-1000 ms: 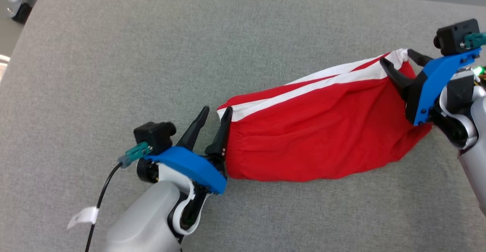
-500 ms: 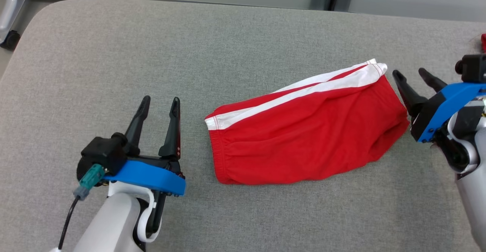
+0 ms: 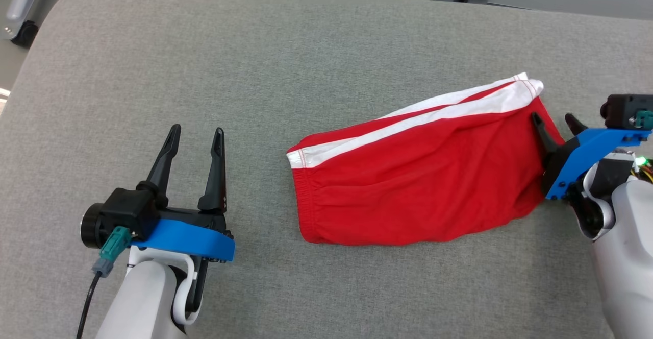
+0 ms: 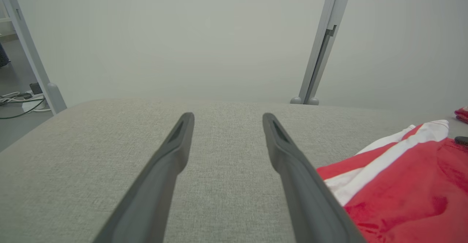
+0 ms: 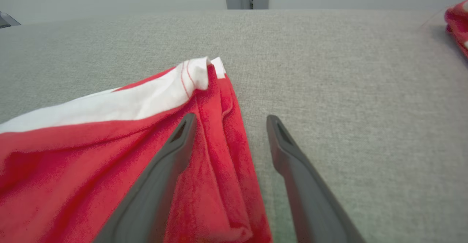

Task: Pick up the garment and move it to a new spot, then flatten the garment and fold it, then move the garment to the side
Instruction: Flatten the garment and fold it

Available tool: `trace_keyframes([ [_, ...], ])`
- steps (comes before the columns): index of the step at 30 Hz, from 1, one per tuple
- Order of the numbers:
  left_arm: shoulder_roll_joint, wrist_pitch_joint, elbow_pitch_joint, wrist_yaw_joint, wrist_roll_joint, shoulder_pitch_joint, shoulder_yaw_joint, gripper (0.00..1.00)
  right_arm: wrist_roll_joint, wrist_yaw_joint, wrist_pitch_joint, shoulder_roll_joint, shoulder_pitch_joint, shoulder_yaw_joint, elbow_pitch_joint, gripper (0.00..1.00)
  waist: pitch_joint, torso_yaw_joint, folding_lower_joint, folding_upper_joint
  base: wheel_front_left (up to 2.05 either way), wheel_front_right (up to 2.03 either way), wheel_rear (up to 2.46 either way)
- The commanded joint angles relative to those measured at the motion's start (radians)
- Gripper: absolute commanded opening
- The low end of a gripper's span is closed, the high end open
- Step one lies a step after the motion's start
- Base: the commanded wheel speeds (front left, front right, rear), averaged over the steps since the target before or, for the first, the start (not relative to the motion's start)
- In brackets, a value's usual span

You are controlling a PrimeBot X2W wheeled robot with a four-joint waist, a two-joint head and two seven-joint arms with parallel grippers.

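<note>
The garment [image 3: 418, 180] is a pair of red shorts with white side stripes, folded in half and lying on the grey padded table [image 3: 255, 73]. Its waistband end points left. My left gripper [image 3: 196, 135] stands open to the left of the garment, apart from it, with nothing between its fingers. In the left wrist view the garment [image 4: 402, 184] lies to the right of the left gripper [image 4: 226, 120]. My right gripper [image 3: 553, 119] is open over the garment's right edge. In the right wrist view the right gripper [image 5: 230, 120] straddles the garment's [image 5: 109, 155] edge without pinching it.
Another red and white piece of cloth [image 5: 457, 23] lies at the table's far right. A wall panel with a grey post [image 4: 321, 52] stands behind the table. Cables [image 4: 18, 100] lie on the floor past the table's left corner.
The right gripper has moved lower at the garment's right edge. The left gripper has moved well to the left of the garment. The head camera has shifted.
</note>
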Motion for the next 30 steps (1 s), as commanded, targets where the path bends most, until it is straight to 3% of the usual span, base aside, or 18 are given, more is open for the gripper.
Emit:
trace_keyframes([
  [1, -0.009, -0.004, 0.001, -0.011, 0.011, 0.014, 0.010, 1.00, -0.033, 0.000, -0.006, 0.010, -0.010, -0.017, 0.030, 1.00, 0.005, 0.011, -0.0001, 0.0000, 0.00, 0.00, 0.00],
  [8, -0.038, -0.004, 0.011, -0.035, 0.031, 0.029, 0.047, 1.00, -0.104, 0.001, 0.037, 0.058, 0.007, -0.016, 0.124, 1.00, 0.000, 0.027, -0.0001, 0.0000, 0.00, 0.00, 0.00],
  [9, -0.040, -0.004, 0.013, -0.037, 0.034, 0.033, 0.053, 1.00, -0.104, 0.001, 0.040, 0.061, 0.007, -0.007, 0.128, 0.22, -0.001, 0.026, -0.0001, 0.0000, 0.00, 0.00, 0.00],
  [10, -0.042, -0.004, 0.015, -0.040, 0.037, 0.035, 0.058, 1.00, -0.105, 0.001, 0.038, 0.063, 0.007, 0.002, 0.128, 0.00, -0.001, 0.026, -0.0001, 0.0000, 0.00, 0.00, 0.00],
  [16, -0.052, -0.004, 0.024, -0.050, 0.049, 0.039, 0.074, 1.00, -0.097, 0.000, 0.004, 0.041, 0.004, -0.014, 0.114, 0.00, -0.011, 0.015, -0.0001, 0.0000, 0.00, 0.00, 0.00],
  [21, -0.052, -0.004, 0.031, -0.056, 0.056, 0.046, 0.085, 1.00, -0.105, 0.000, -0.046, 0.028, 0.033, -0.086, 0.056, 0.00, -0.038, -0.005, -0.0001, 0.0000, 0.00, 0.00, 0.00],
  [30, -0.044, -0.004, 0.035, -0.062, 0.057, 0.070, 0.088, 1.00, -0.241, 0.000, -0.019, 0.037, 0.188, -0.270, -0.178, 0.00, -0.090, -0.047, -0.0001, 0.0000, 0.00, 0.00, 0.00],
])
